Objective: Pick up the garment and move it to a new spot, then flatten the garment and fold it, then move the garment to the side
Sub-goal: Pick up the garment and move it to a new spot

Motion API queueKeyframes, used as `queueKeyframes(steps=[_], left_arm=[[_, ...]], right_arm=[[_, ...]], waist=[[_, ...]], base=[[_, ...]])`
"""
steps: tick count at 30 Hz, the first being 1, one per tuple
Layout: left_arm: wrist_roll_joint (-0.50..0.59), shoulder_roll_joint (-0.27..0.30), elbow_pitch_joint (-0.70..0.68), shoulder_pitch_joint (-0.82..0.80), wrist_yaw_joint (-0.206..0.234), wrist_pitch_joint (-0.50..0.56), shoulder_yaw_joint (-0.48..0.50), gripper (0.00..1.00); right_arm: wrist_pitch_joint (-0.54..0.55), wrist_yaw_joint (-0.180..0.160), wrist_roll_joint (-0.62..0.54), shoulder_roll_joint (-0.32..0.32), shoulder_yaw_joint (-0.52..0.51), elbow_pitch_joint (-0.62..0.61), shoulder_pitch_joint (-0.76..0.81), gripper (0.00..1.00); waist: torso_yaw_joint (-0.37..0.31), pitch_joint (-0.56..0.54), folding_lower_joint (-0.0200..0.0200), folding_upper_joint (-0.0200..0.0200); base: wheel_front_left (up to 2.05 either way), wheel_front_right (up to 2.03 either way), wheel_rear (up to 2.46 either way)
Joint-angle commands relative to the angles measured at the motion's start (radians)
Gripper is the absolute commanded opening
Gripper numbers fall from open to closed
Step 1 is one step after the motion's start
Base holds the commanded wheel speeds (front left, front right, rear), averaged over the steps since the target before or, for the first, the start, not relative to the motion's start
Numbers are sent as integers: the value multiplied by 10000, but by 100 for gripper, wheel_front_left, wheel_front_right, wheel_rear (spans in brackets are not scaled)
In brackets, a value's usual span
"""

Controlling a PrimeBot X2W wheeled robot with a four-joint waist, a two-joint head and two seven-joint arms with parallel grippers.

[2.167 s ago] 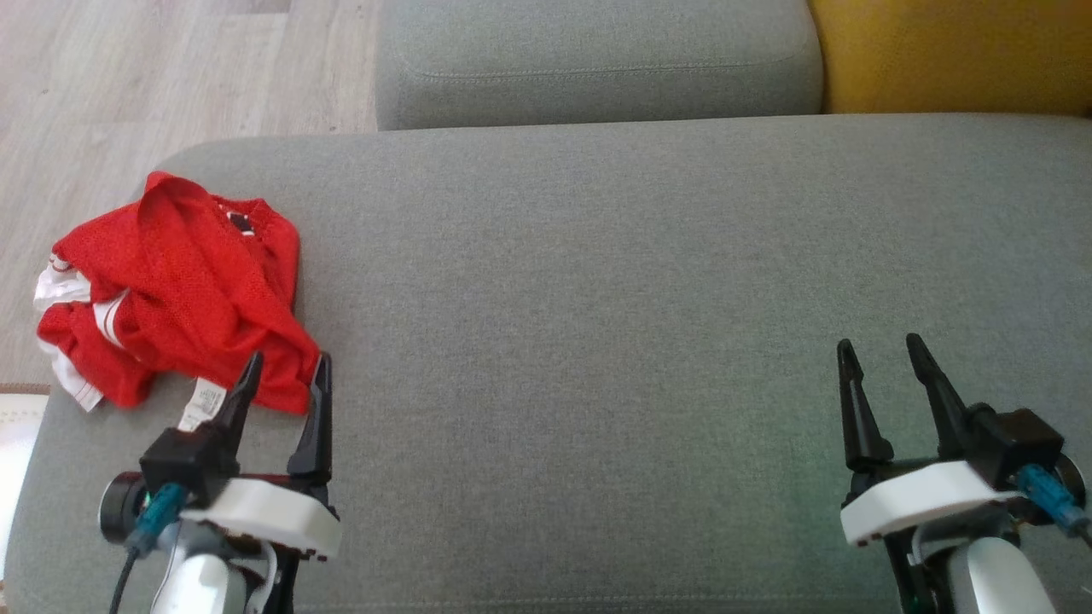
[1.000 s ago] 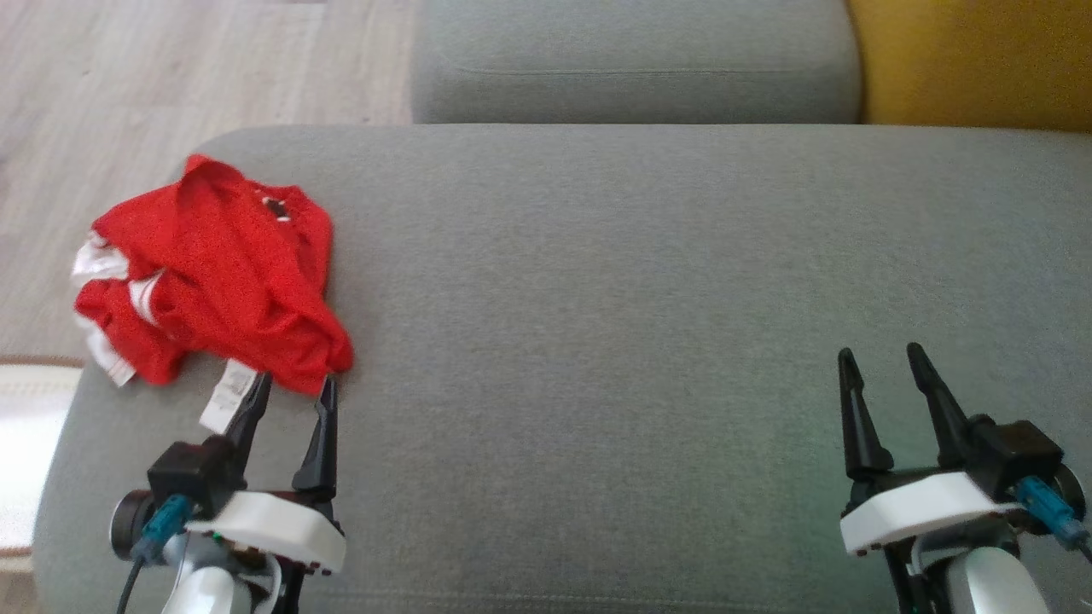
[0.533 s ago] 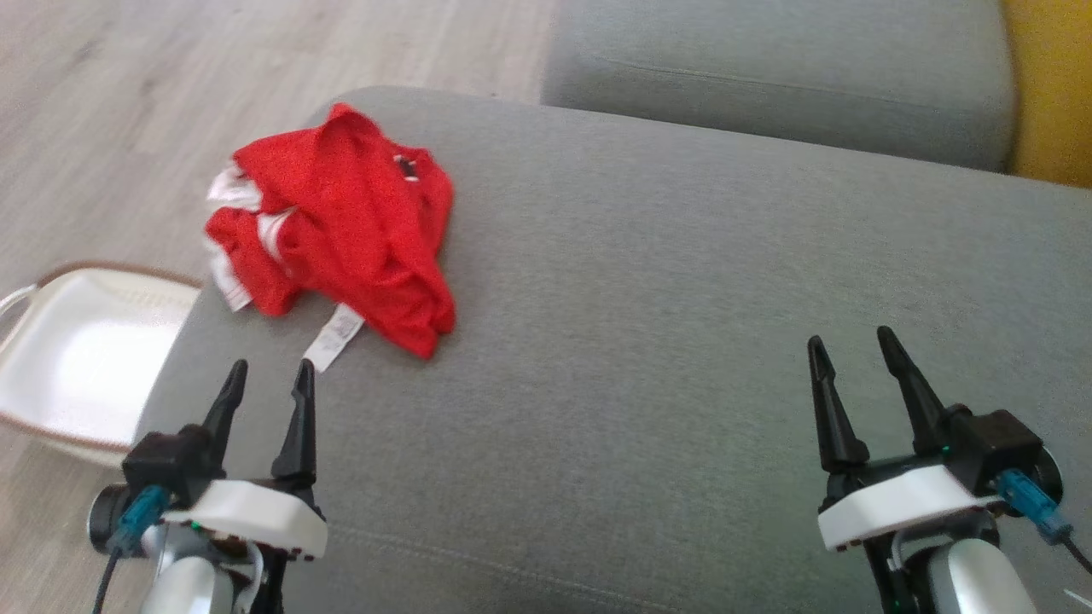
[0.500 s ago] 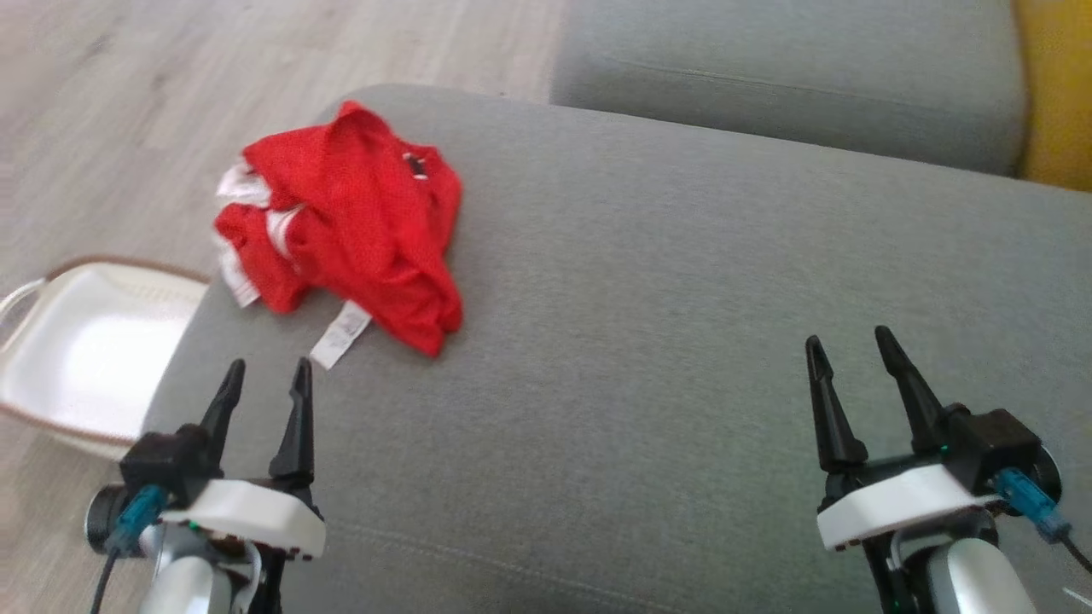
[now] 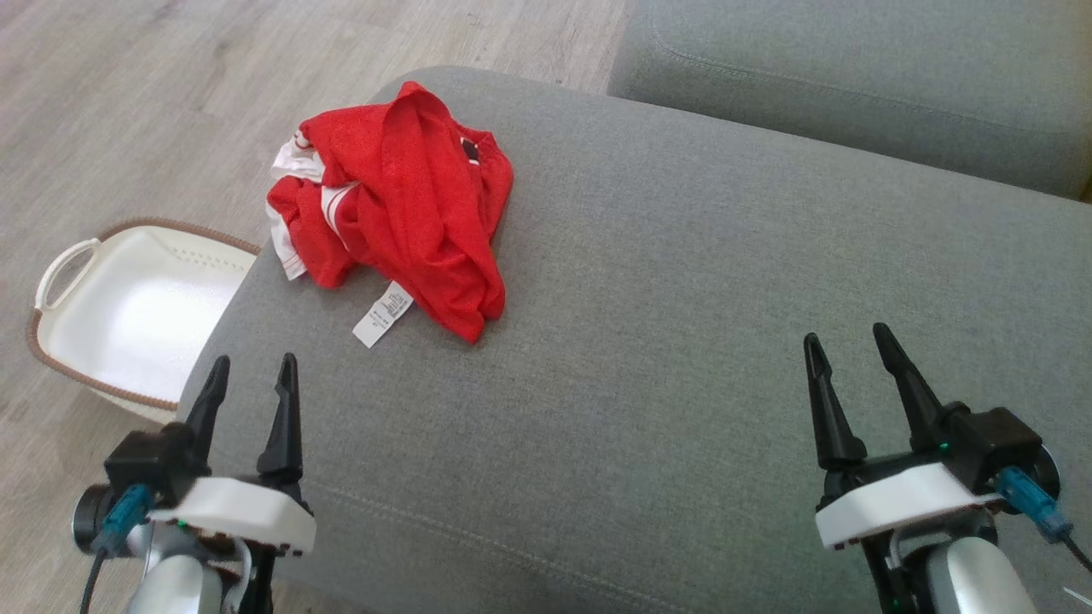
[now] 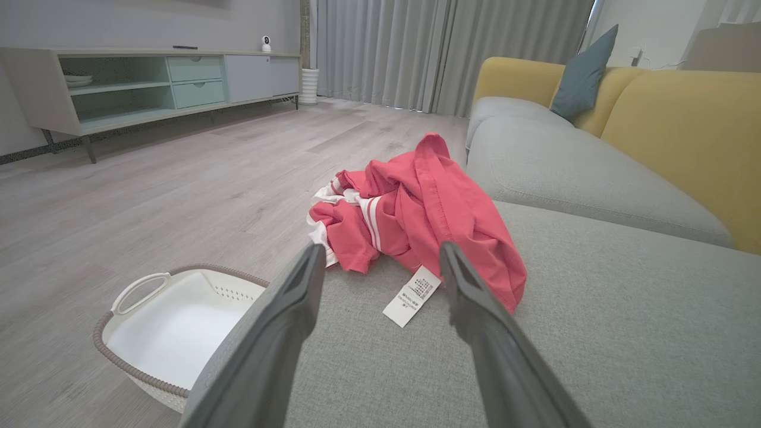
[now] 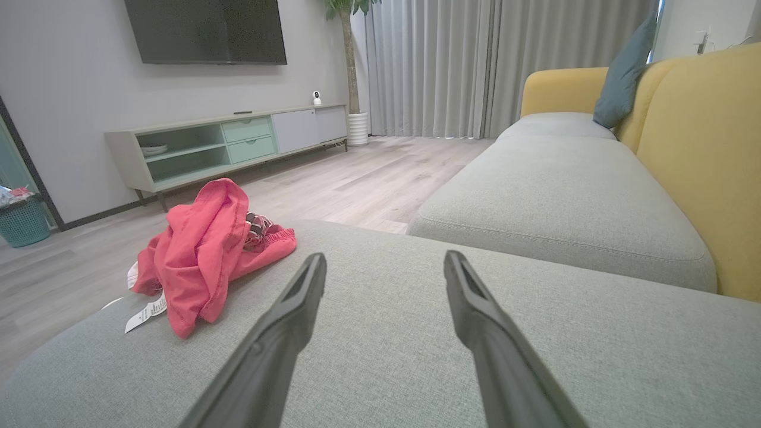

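Grey sofa seat (image 5: 682, 298) holds a crumpled red mesh garment (image 5: 409, 196), shape lost in folds; my left hand (image 5: 254, 362) and right hand (image 5: 845, 334) gape empty.

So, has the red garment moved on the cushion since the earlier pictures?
No. The red garment lies at the same far left corner of the grey seat cushion, white label toward the robot; only the camera turned.

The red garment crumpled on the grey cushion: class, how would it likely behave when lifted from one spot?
Probably floppy: the red garment lies in soft, bunched folds, so it should droop and unfurl. Likely light, being thin, mesh-like fabric. Its loose care label would probably dangle.
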Motion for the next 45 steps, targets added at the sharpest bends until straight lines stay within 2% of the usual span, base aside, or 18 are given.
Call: queueKeyframes(steps=[1, 11, 18, 19, 24, 28, 34, 35, 36, 38, 42, 45], left_arm=[[-31, 129, -353, -494, 49, -124, 349, 100], [-85, 5, 81, -1377, -173, -78, -114, 100], [-852, -151, 2092, -3239, -413, 1083, -605, 100], [-1110, -65, 2868, -3786, -458, 1438, -700, 100], [-1876, 236, 4647, -4851, -508, 2298, -896, 100], [-2550, 434, 5319, -5327, -513, 2720, -1224, 100], [-3774, 935, 6234, -5872, -515, 3892, -1931, 100], [-3933, 990, 6331, -5909, -516, 4111, -2069, 96], [-4070, 1063, 6352, -5946, -516, 4184, -2184, 0], [-4166, 1267, 6353, -5992, -516, 4088, -2408, 0], [-3865, 1643, 6304, -6054, -516, 3076, -2622, 0], [-3488, 1822, 5936, -6059, -283, 2123, -2715, 0]], right_arm=[[44, -7, -21, -53, 254, -400, -420, 100], [236, -7, -96, -53, 488, -644, -800, 100], [483, -7, -312, -53, 519, -906, -1271, 100], [536, -7, -378, -53, 547, -988, -1446, 100], [512, -7, -425, -53, 508, -1089, -1767, 100], [433, -7, -382, -53, 458, -1074, -1864, 100], [221, -7, -260, -53, 464, -882, -2000, 100], [177, -7, -221, -53, 487, -837, -2017, 100], [138, -7, -183, -53, 509, -787, -2032, 100], [59, -7, -127, -53, 528, -682, -2055, 100], [-87, -7, -19, -53, 508, -487, -1993, 100], [-157, -7, 40, -53, 420, -370, -1836, 100]], waist=[[-21, 30, 0, 0], [-495, 831, 0, 0], [-1222, 1954, 0, 0], [-1491, 2284, 0, 0], [-2045, 2924, 0, 0], [-2248, 3217, 0, 0], [-2414, 3437, 0, 0], [-2433, 3428, 0, 0], [-2449, 3408, 0, 0], [-2470, 3327, 0, 0], [-2455, 2991, 0, 0], [-2381, 2587, 0, 0]], base=[[0, 0, 0], [0, 0, 0], [0, 0, 0], [0, 0, 0], [0, 0, 0], [0, 0, 0], [0, 0, 0], [0, 0, 0], [0, 0, 0], [0, 0, 0], [0, 0, 0], [0, 0, 0]])
